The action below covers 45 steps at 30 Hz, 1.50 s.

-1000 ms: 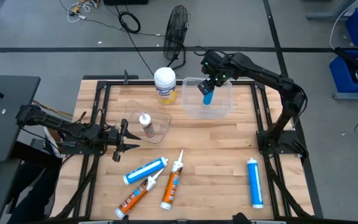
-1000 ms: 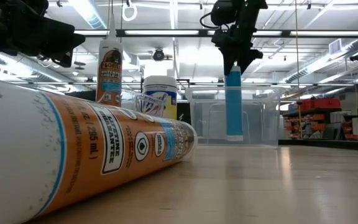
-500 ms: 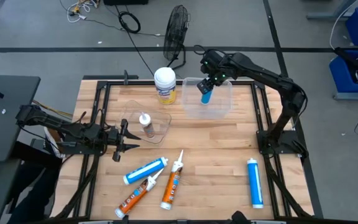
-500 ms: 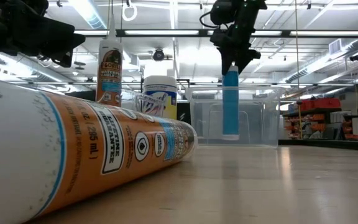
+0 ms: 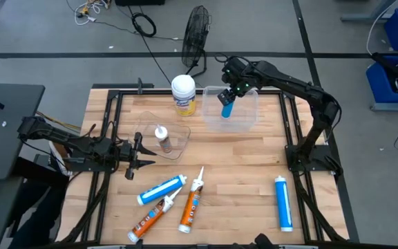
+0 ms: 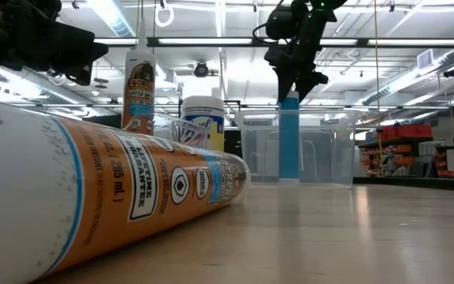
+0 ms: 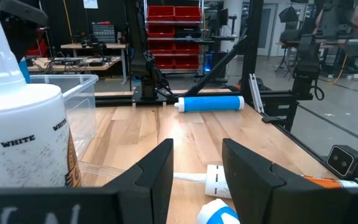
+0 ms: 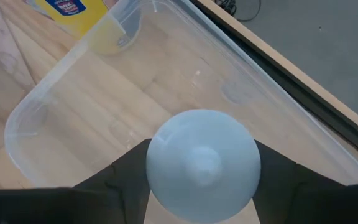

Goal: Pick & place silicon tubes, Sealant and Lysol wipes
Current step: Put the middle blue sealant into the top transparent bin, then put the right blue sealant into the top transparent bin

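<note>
My right gripper (image 5: 229,91) is shut on a blue silicone tube (image 6: 288,138), which hangs upright inside the clear bin (image 5: 244,117) at the far side of the table. The Lysol wipes (image 5: 183,95), a yellow canister with a white lid, stand left of the bin. The sealant bottle (image 5: 162,138) stands upright in a small clear tray (image 5: 175,131). Another blue tube (image 5: 162,189) and two orange tubes (image 5: 188,206) lie on the near part of the table. My left gripper (image 5: 142,152) waits open and level at the left, holding nothing. My right gripper pinches the blue tube's upper end (image 8: 166,155) between its two fingers (image 8: 120,171), one on each side. The fingers come from above, pointing steeply down. The tube hangs upright below them with its lower part (image 6: 288,170) inside the bin; whether it touches the bin floor I cannot tell.
A further blue tube (image 5: 282,202) lies near the table's right front. A black frame (image 5: 292,138) runs along the table's sides. Bare wood (image 5: 240,166) lies between the bin and the near tubes. An orange tube (image 6: 93,205) fills the low view's left.
My right gripper has sunk a little with the blue tube, which stays upright and now reaches deeper into the clear bin.
</note>
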Each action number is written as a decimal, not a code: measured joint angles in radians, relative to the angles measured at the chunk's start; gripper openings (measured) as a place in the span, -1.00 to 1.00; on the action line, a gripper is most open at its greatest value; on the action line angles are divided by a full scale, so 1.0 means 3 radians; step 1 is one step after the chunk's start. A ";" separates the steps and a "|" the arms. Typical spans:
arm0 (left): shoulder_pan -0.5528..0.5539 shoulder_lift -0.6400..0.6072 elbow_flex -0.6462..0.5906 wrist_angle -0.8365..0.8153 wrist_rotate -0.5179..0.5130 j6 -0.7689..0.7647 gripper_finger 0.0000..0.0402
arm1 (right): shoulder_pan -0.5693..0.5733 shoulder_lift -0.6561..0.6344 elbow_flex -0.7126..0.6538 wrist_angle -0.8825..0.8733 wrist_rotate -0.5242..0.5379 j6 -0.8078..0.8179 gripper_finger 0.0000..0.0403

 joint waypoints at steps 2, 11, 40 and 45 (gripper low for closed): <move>-0.0001 0.0000 0.0000 0.0000 0.0000 0.0000 -0.29 | 0.0001 0.0000 -0.0002 0.0020 0.0001 -0.0009 0.09; 0.0000 0.0000 0.0000 0.0000 0.0000 0.0000 -0.29 | -0.0010 0.0003 -0.0016 -0.0033 0.0004 -0.0007 0.28; -0.0001 0.0000 -0.0001 0.0000 0.0000 0.0001 -0.29 | 0.0286 -0.0125 0.1381 -0.1522 0.0000 0.0419 0.31; -0.0001 0.0000 -0.0001 0.0000 0.0001 0.0001 -0.29 | 0.0666 -0.0341 0.1304 -0.1553 -0.0177 0.0756 0.30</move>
